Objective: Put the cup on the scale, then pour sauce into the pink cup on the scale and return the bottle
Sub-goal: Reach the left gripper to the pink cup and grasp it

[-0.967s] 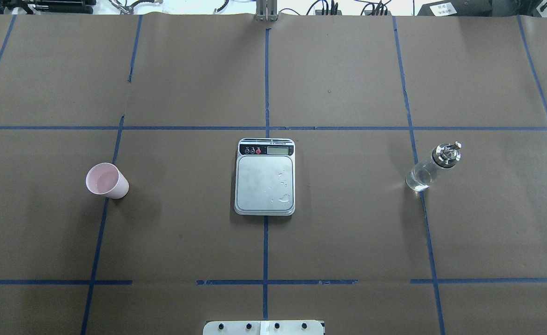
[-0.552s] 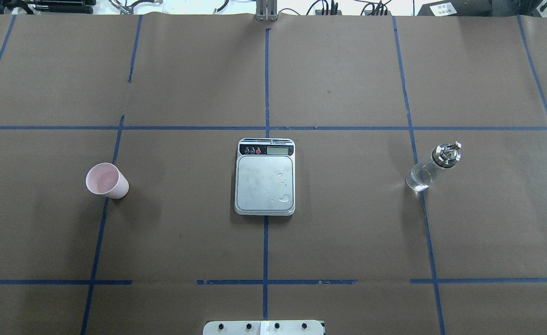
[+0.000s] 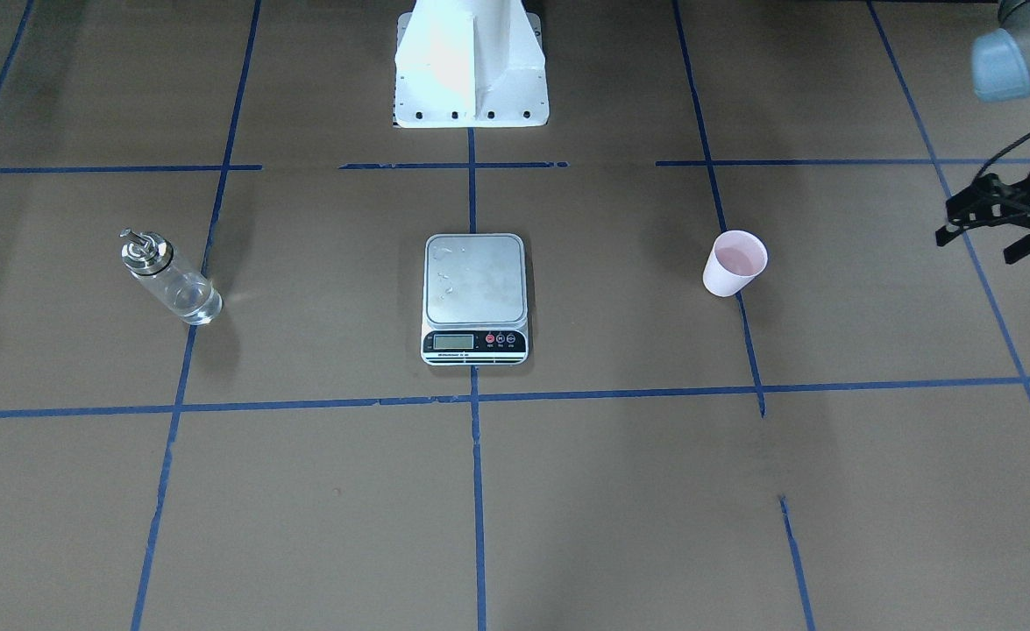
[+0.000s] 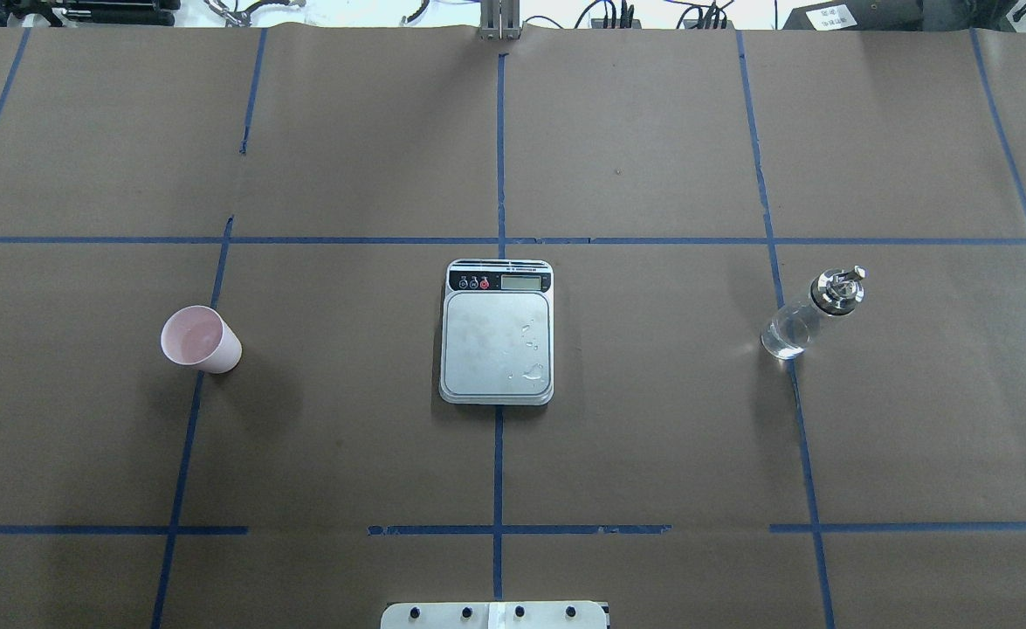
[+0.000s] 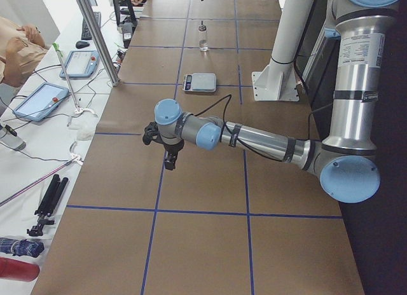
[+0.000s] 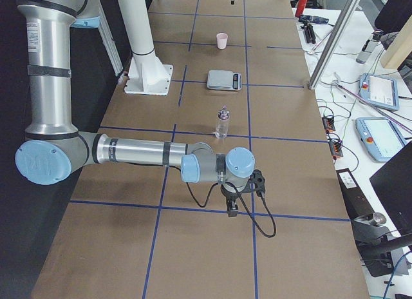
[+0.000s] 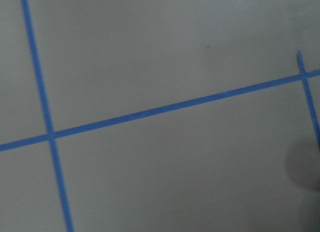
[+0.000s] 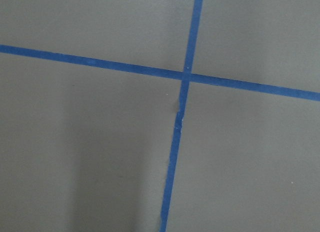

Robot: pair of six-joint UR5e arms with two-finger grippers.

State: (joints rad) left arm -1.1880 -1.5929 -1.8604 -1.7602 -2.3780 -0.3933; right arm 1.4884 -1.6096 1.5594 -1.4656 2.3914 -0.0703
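Observation:
The pink cup [image 4: 201, 341] stands upright on the left of the table, but on the right in the front view [image 3: 734, 263]. The scale [image 4: 497, 345] sits at the centre, its platform bare but for a few drops. The glass bottle [image 4: 805, 319] with its metal spout stands at the right, clear liquid in it. My left gripper [image 3: 975, 230] hovers left of the cup, well apart from it; it looks open and empty. My right gripper [image 6: 232, 205] shows only in the right side view, nearer the camera than the bottle [image 6: 223, 123]; I cannot tell its state.
Brown paper with blue tape lines covers the table [image 4: 652, 437]. The white robot base [image 3: 471, 66] stands behind the scale. Tablets and cables [image 6: 380, 93] lie on the bench past the table's far edge.
A black part of my left gripper has come into the overhead view at its left edge. Cup, scale and bottle have not moved.

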